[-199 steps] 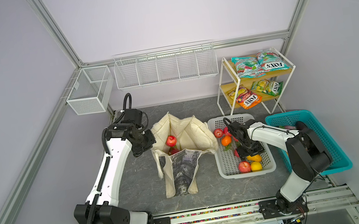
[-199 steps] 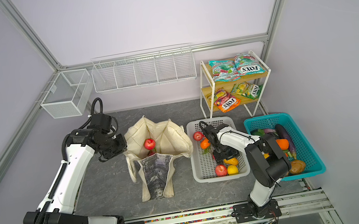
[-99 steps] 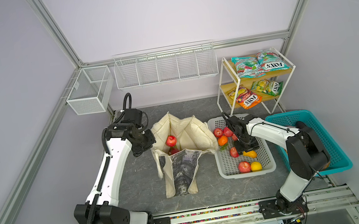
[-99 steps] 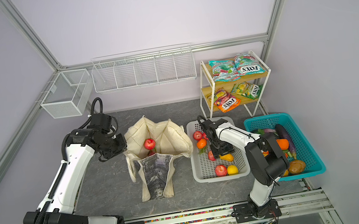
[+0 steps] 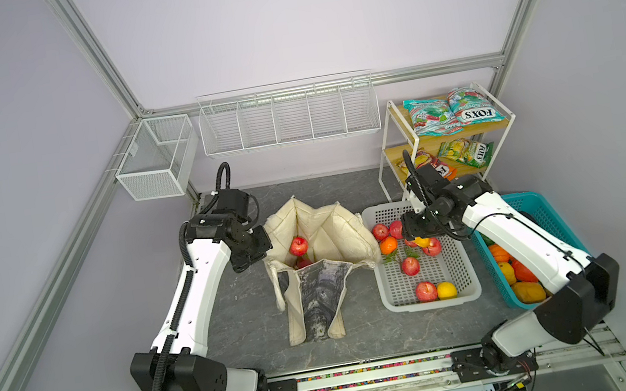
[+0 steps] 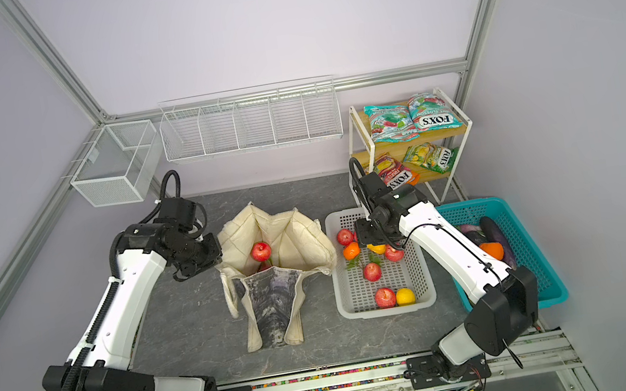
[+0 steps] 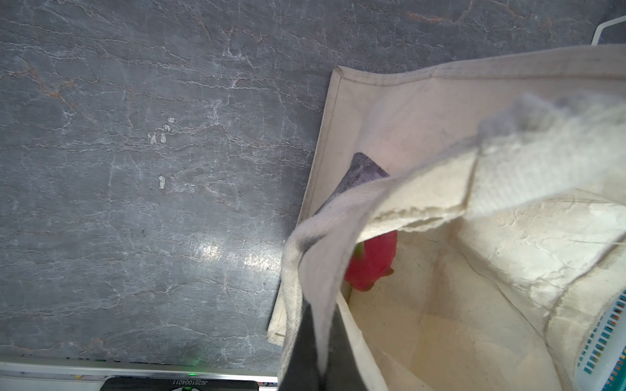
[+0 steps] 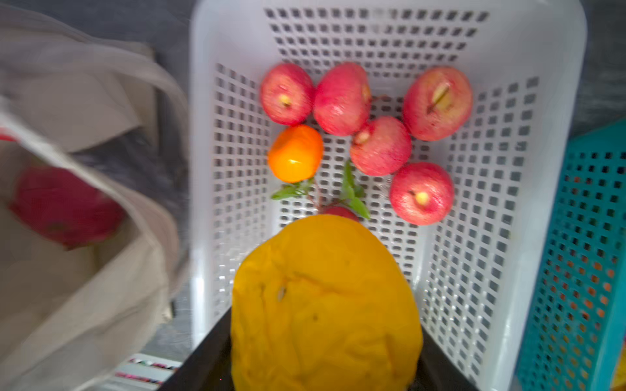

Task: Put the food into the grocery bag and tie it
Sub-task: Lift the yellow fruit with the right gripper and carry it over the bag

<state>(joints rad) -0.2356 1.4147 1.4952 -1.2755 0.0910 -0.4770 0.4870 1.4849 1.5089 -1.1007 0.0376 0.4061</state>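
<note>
Since a second ago the right gripper (image 5: 418,233) has moved from the middle of the white perforated basket (image 5: 430,305) toward its far end. Its jaws are closed partway round the yellow fruit (image 8: 325,304), which is apparently lifted clear. The left gripper (image 5: 254,251) stays pinched tight on the grocery bag (image 5: 333,227) rim, propping the mouth open for the drop. A red apple (image 5: 298,245) and a dragon fruit (image 7: 372,264) lie inside.

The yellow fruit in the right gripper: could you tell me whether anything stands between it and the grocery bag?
Only the bag-side wall of the white basket; the grocery bag is open, held by the left gripper.
</note>
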